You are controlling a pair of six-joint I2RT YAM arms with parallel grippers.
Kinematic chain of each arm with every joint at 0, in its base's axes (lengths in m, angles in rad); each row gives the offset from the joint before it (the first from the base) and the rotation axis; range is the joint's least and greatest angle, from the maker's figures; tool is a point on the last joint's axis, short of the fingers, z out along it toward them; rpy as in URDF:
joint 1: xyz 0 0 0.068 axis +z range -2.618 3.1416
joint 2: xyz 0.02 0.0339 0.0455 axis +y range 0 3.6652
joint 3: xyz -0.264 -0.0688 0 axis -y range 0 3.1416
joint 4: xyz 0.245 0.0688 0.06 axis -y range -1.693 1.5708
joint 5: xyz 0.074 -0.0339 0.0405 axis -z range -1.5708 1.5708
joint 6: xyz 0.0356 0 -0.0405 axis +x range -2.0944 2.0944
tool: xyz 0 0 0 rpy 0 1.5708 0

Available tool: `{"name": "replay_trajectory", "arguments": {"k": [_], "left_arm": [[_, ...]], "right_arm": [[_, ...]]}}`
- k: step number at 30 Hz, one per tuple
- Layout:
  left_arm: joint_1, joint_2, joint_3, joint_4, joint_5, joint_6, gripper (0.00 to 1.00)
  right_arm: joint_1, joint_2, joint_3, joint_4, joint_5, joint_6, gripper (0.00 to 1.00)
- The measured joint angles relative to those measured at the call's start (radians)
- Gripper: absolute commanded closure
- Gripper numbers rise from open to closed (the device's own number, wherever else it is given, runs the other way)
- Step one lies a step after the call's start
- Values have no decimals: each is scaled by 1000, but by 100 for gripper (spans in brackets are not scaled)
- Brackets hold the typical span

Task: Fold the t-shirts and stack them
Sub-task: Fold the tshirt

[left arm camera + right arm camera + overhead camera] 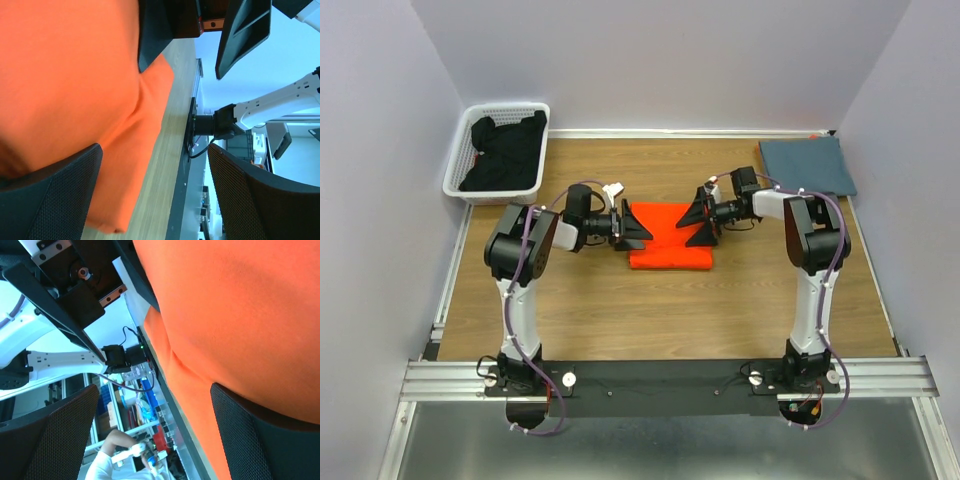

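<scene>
The bright orange t-shirt point(669, 238) lies folded in the middle of the table. It fills much of the left wrist view point(65, 90) and the right wrist view point(240, 315). My left gripper point(632, 232) is open at the shirt's left edge, turned on its side. My right gripper point(701, 224) is open at the shirt's right edge, also on its side. Neither grips cloth. The dark slate blue-grey t-shirt point(806, 164) lies folded flat at the back right corner.
A white basket point(460, 175) at the back left holds dark cloth point(506, 152). The wooden table point(660, 310) ends at a metal rail along the near edge. Walls close in on both sides and the back.
</scene>
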Motion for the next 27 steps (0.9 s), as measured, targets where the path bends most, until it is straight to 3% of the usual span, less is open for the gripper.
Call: {"name": "replay_trajectory", "arguments": {"k": [6, 12, 18, 23, 27], "left_arm": [[-3, -171, -112, -31, -24, 3, 5], [-103, -394, -175, 1, -26, 3, 5], [-148, -267, -151, 31, -32, 0, 5], [-97, -93, -152, 17, -34, -9, 5], [-51, -78, -143, 24, -16, 8, 5]], "right_arm": [[-8, -83, -27, -5, 20, 0, 0], [19, -349, -124, 27, 29, 30, 0], [90, -323, -245, 132, 21, 118, 0], [78, -156, -280, 158, -14, 117, 0], [41, -138, -275, 179, -52, 109, 0]]}}
